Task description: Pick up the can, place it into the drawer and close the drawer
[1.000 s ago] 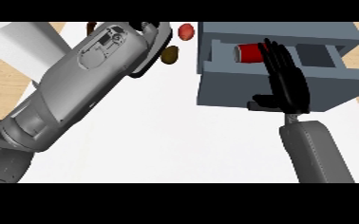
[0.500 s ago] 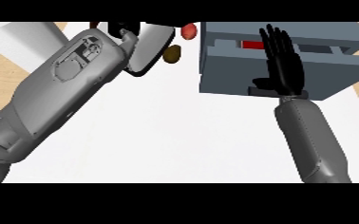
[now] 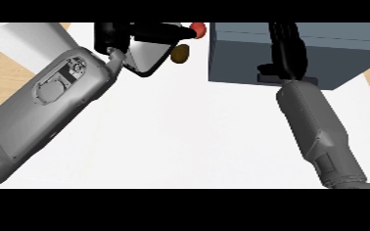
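Observation:
The grey drawer unit (image 3: 239, 58) stands at the back right of the white counter, and its drawer looks pushed in, with no opening showing. The red can is hidden from view. My right hand (image 3: 287, 49) lies flat against the drawer front, open, its fingers pointing straight up toward the top edge. My left hand (image 3: 115, 35) rests at the upper left, open, well away from the drawer, holding nothing.
A small red object (image 3: 196, 28) and a brown round object (image 3: 180, 53) sit on the white counter (image 3: 188, 137) between my left hand and the drawer unit. The counter's left edge shows wooden floor (image 3: 18, 73) beyond it.
The drawer slid in under my right hand's push, from open with the red can showing inside to shut. My left forearm shifted left.

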